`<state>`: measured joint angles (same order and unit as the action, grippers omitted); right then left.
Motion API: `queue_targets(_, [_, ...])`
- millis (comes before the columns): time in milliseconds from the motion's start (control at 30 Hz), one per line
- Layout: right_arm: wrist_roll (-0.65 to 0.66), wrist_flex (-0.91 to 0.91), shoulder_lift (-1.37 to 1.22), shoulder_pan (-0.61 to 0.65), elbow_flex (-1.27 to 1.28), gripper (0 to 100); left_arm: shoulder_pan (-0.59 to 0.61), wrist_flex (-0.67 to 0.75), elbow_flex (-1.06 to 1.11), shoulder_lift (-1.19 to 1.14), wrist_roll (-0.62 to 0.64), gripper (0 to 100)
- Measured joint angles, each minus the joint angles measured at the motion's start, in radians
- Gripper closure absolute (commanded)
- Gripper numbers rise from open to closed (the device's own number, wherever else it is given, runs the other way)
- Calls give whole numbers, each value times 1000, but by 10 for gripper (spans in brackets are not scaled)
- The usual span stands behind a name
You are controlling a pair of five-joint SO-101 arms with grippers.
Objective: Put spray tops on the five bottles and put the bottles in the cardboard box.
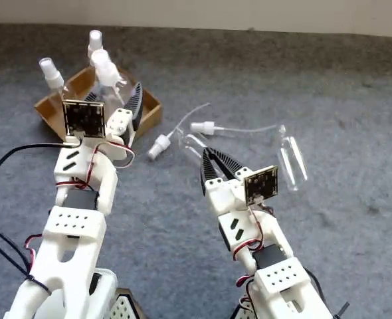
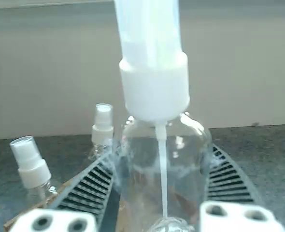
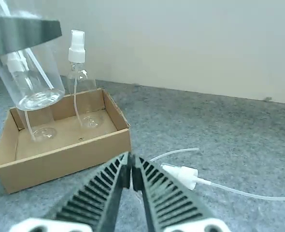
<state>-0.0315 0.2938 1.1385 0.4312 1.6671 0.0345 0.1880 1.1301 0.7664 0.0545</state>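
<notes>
Left jaws pinch a clear bottle [image 2: 162, 166] over the cardboard box [image 3: 70, 155]; ribbed right jaws meet beside a white spray top [image 3: 180, 173].

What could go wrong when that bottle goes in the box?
The held bottle in the left jaws could bump the two bottles standing in the cardboard box and topple them. It hangs tilted, so it might fall over when released. The right jaws could nudge the loose spray tops away.

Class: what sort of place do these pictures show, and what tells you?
Likely a robotics test bench: a grey carpeted table against a plain wall, where the left gripper holds a capped bottle over a cardboard box.
</notes>
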Motion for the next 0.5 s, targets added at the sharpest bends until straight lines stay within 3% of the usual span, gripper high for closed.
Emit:
queue_targets(300, [0, 0, 0, 0, 0, 995, 23, 0, -5, -34, 0, 909])
queue_targets(500, [0, 0, 0, -3, 0, 995, 32, 0, -135, -299, 0, 912])
